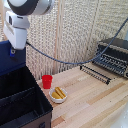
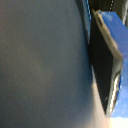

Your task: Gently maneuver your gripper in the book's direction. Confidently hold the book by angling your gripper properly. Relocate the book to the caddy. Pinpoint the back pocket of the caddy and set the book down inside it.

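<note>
In the exterior view the white gripper (image 1: pixel 15 49) hangs at the upper left, closed on the top edge of the navy-blue book (image 1: pixel 10 62). The book stands upright over the rear part of the black caddy (image 1: pixel 44 109), whose divider runs across its middle. The book's lower edge sits behind the caddy's back compartment; I cannot tell whether it touches the bottom. The wrist view is filled by a dark, blurred close-up surface, with a blue slab with a pale ribbed edge, which looks like the book (image 2: pixel 107 60), to one side. The fingertips are hidden there.
A red cup (image 1: pixel 47 81) and a white bowl (image 1: pixel 58 94) with yellow pieces stand on the wooden table just to the exterior view's right of the caddy. A dark toaster oven (image 1: pixel 114 54) with a wire rack (image 1: pixel 96 72) in front stands at the far right.
</note>
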